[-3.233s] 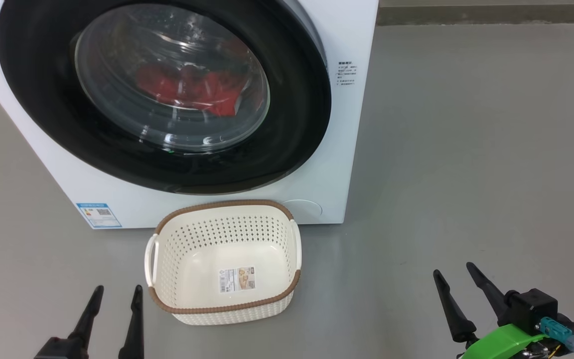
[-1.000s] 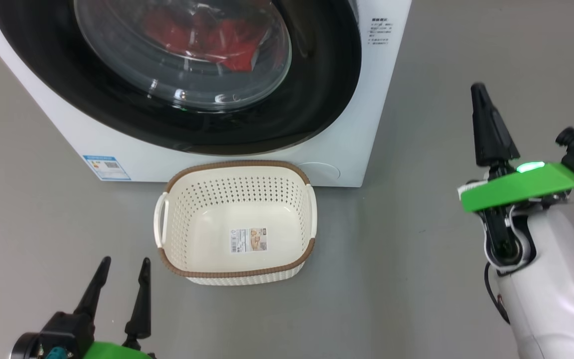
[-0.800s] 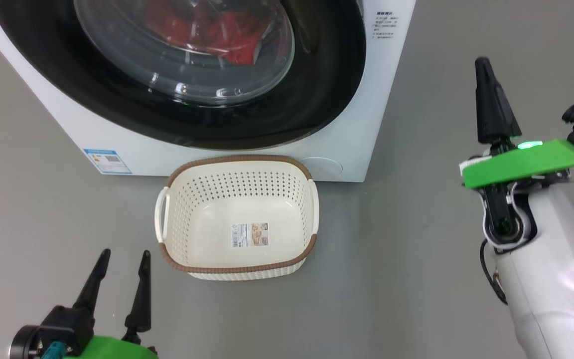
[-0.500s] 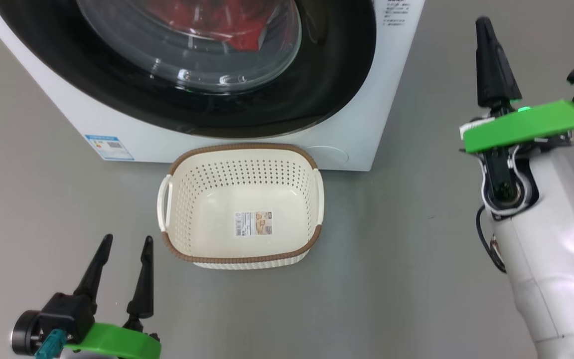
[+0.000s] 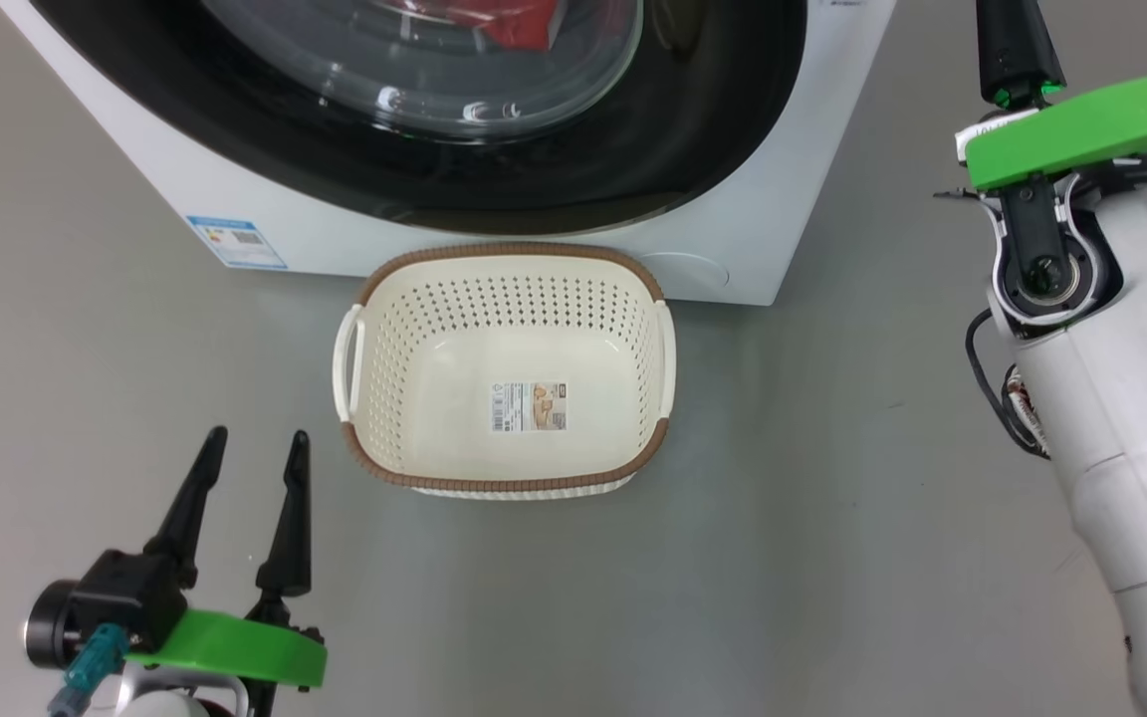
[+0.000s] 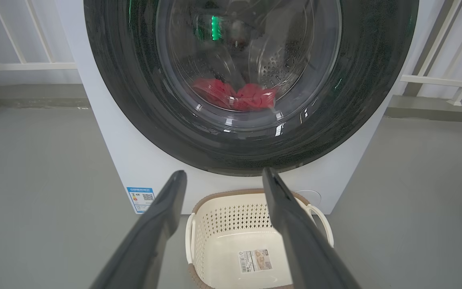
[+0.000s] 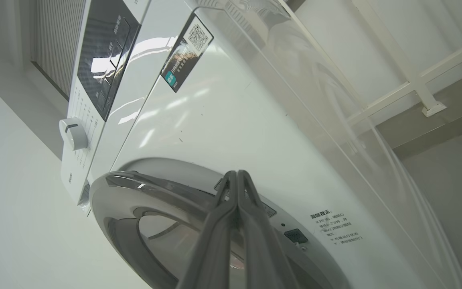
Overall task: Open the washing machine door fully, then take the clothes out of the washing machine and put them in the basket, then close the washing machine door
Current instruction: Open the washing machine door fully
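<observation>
The right gripper, fingers pressed together and empty, points at the rim of the shut round glossy black washing machine door. The left gripper gapes near the cream perforated plastic basket; its wrist view shows bright red clothes inside the washer.

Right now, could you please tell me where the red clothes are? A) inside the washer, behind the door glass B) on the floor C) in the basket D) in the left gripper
A: the clothes show red through the door glass inside the washer; the basket holds just a label, and the left gripper is open and empty.
</observation>
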